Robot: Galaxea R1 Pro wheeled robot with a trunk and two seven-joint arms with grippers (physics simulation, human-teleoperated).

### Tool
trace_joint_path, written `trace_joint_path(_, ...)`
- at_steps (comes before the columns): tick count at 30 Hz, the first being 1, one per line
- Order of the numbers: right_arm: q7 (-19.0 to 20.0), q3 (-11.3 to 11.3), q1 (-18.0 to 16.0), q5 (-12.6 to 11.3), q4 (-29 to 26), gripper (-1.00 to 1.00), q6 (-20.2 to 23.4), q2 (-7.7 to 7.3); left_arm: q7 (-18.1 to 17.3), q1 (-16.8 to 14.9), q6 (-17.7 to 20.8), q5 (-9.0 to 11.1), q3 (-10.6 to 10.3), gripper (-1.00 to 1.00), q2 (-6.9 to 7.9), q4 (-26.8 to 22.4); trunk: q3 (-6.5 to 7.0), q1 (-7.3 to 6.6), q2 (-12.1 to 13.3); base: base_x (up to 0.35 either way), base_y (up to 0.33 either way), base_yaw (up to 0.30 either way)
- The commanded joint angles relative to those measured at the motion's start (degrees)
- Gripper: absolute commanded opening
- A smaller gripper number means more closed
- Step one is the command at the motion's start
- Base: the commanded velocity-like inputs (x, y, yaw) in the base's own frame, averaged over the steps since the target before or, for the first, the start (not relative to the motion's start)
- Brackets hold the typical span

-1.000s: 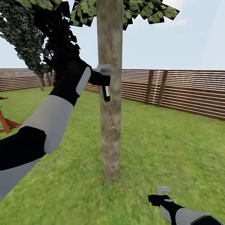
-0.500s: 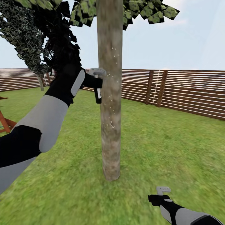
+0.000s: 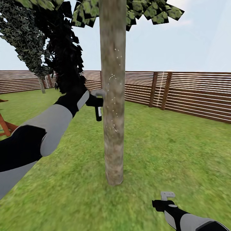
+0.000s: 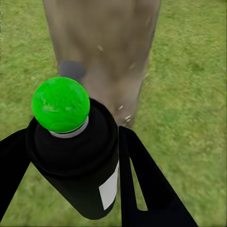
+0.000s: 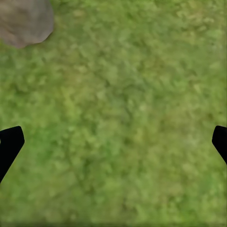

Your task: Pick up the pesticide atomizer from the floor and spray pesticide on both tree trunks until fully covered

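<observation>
A tree trunk [image 3: 113, 96], pale and mottled, stands upright in the middle of the head view, dotted with small white specks. Just left of it, at mid height, my left gripper [image 3: 97, 102] is shut on the pesticide atomizer [image 3: 98, 113], a dark bottle with a white label hanging down. In the left wrist view the atomizer [image 4: 78, 161] with its green dot sits between both black fingers [image 4: 142, 184], facing the trunk [image 4: 101, 47] close ahead. My right gripper [image 3: 161, 204] hangs low over the grass, open, its fingertips [image 5: 9, 144] wide apart.
Green lawn [image 3: 176, 150] surrounds the trunk. A brown slat fence [image 3: 192, 93] runs across the back. Dark foliage [image 3: 48, 41] hangs above my left arm, with a thin distant trunk [image 3: 41, 85] by the fence. An orange wooden frame [image 3: 4, 126] stands at the left edge.
My left arm has lowered and drawn slightly left with the atomizer, from upper trunk height to mid height. More white specks show on the trunk. The right arm is still.
</observation>
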Motion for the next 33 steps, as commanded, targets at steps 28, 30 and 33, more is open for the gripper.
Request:
trace_joint_path(28,0.01,0.48,-0.10,-0.47,0.20,1.00,-0.34,0.30,-0.23,14.34,-28.70,0.65,-0.36,-1.00,-0.79,16.71,-0.09,0.02,-0.09,0.000,0.000,0.000)
trace_joint_path(30,0.01,0.46,-0.12,-0.47,0.21,1.00,-0.34,0.30,-0.23,16.44,-30.78,0.65,-0.36,-1.00,-0.79,16.71,-0.09,0.02,-0.09,0.000,0.000,0.000)
trace_joint_path(33,0.01,0.47,-0.12,-0.47,0.23,1.00,-0.40,0.30,-0.17,20.83,-34.41,0.65,-0.36,-1.00,-0.80,16.73,-0.09,0.02,-0.09,0.000,0.000,0.000)
